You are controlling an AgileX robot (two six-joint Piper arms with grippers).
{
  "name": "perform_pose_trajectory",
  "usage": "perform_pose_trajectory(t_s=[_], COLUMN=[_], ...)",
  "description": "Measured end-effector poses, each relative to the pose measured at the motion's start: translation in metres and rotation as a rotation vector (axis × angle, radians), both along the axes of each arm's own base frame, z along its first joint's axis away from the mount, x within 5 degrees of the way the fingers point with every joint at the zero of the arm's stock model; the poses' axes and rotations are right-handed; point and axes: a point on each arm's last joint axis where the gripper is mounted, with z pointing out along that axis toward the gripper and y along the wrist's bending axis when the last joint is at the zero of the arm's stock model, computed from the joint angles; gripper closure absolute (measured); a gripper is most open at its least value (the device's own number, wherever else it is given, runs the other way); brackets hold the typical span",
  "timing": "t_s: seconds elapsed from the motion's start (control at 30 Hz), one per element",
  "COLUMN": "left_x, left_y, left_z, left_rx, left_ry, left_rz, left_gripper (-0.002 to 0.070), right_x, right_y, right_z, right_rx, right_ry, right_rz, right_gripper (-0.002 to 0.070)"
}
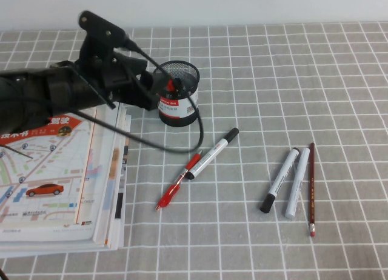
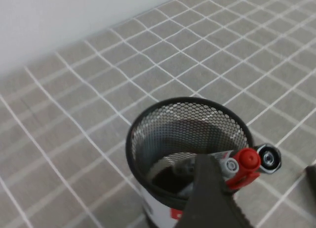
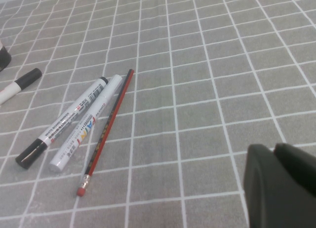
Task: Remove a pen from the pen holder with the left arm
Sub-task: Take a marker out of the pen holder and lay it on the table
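A black mesh pen holder (image 1: 179, 102) with a white label stands at the back middle of the table. Its rim (image 2: 148, 124) shows in the left wrist view. The tops of a red-capped pen (image 2: 247, 162), a grey pen (image 2: 229, 166) and a black-capped marker (image 2: 269, 158) lean on its rim. My left gripper (image 1: 165, 83) hovers at that rim, open, with one finger (image 2: 210, 198) close beside the pen tops and the other at the view's edge. The pen tops lie between the fingers, which are not closed on them. My right gripper (image 3: 274, 150) is shut over bare table, outside the high view.
A stack of map books (image 1: 54, 183) lies under the left arm. On the cloth lie a red pen (image 1: 177, 184), a black-capped marker (image 1: 212, 153), two more markers (image 1: 279, 180) (image 1: 297, 183) and a red pencil (image 1: 312, 189). A black cable (image 1: 182, 148) loops beside the holder.
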Motion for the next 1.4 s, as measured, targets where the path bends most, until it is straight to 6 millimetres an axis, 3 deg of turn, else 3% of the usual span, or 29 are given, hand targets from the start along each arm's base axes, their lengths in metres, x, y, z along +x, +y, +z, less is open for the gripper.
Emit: perform_pose_trajectory(t_s=[0.23,0.87,1.13,1.4], left_x=[0.001,0.000,0.008,0.011], left_y=[0.001,0.001,-0.001,-0.002], left_z=[-0.001,-0.001,-0.028,-0.038], left_rx=[0.195,0.210,0.225,0.263], left_ry=[-0.175,-0.203,-0.136,-0.159], left_rz=[-0.095,-0.140,-0.148,-0.177], left_gripper=[0.0288,0.0336,0.0337,0.0337], right_x=[0.000,0.000,0.000,0.000], right_y=[0.000,0.000,0.000,0.000], right_z=[0.000,0.000,0.000,0.000], right_rx=[0.000,0.000,0.000,0.000], right_ry=[0.000,0.000,0.000,0.000], right_rz=[0.000,0.000,0.000,0.000], right_gripper=[0.0689,0.0689,0.0689,0.0689])
